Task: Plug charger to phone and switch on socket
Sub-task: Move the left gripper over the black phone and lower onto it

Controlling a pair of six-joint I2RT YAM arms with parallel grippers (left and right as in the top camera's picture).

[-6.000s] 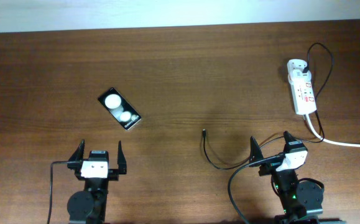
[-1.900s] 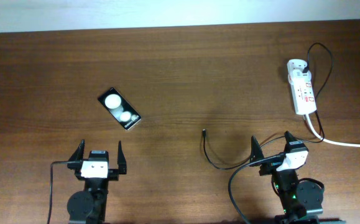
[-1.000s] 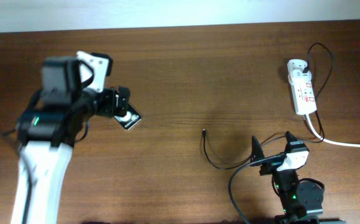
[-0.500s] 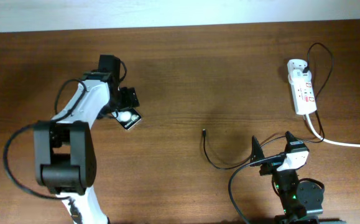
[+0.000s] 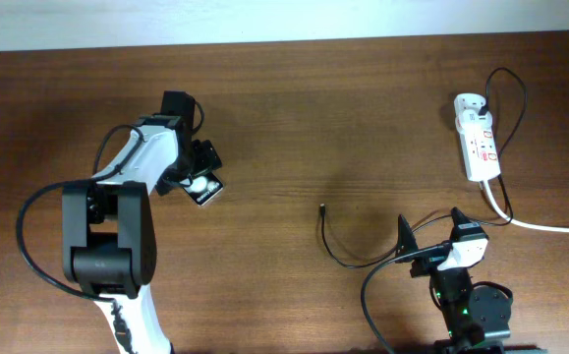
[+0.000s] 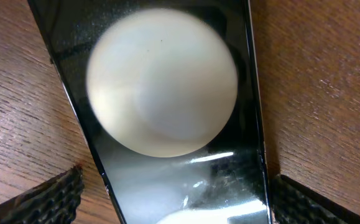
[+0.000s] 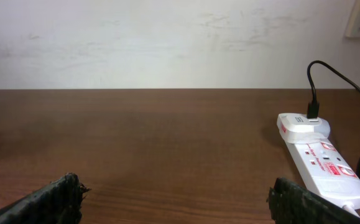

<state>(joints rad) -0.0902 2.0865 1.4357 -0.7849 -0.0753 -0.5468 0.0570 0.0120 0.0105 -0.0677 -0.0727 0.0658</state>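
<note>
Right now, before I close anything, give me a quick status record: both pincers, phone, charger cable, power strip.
left pincer: open, down over the phone, one finger on each side
right pincer: open, empty, raised at the near edge
phone: flat on the table, slanted, nothing plugged in
charger cable: loose on the table, free end lying between the two arms, well away from the phone
power strip: far right, black plug seated at its far end
switch: position unreadable
</note>
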